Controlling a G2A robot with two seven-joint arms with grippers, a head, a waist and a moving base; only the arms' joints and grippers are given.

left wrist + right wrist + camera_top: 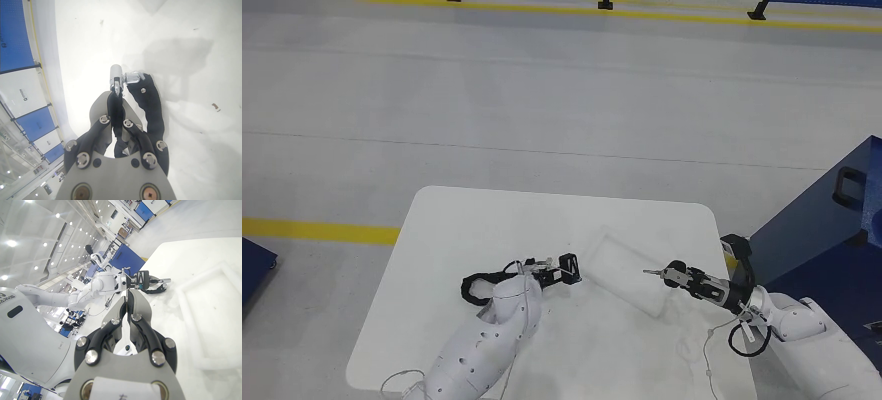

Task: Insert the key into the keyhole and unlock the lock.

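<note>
L gripper (115, 100) is clamped shut on the black-sleeved chain (151, 108) right behind the lock (116, 73), whose silver cylinder sticks out past the fingertips. The rest of the chain loops back beside that arm. R gripper (127, 298), closed, pinches a thin metal bit, prob. the key (649, 271), its tip aimed toward the lock but well apart from it. Farther out, betw. the two, lies a white foam tray (200, 277) w/ a shallow recess, on the white table (442, 260).
</note>
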